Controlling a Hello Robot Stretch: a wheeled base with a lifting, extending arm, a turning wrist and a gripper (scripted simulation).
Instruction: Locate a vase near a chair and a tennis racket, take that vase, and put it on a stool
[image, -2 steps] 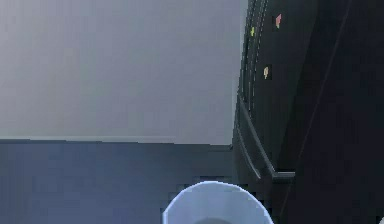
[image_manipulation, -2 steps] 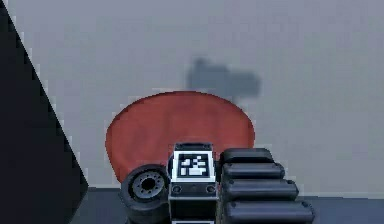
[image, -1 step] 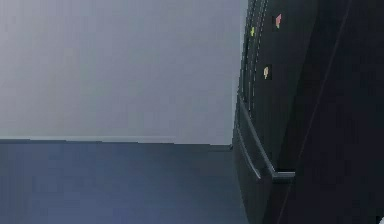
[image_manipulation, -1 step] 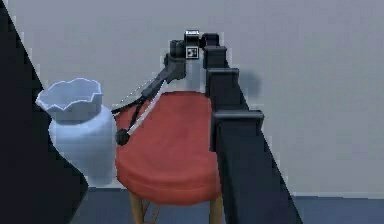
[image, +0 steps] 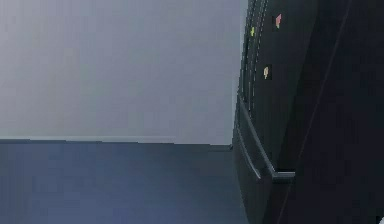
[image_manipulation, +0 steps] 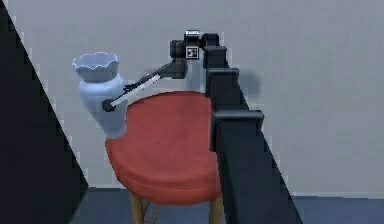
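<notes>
Arm side view upper left, pale vase at the left edge of the red stool, gripper at it, honestly can't tell if it's held or resting, forward view right, dark fridge cut off.

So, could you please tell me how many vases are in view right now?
1. A pale vase with a scalloped rim is at the arm side view's left, at the left edge of the red stool. Others may be hidden behind the arm.

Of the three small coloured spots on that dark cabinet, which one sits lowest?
The yellow spot; the red spot and greenish spot sit higher up the dark cabinet.
</notes>
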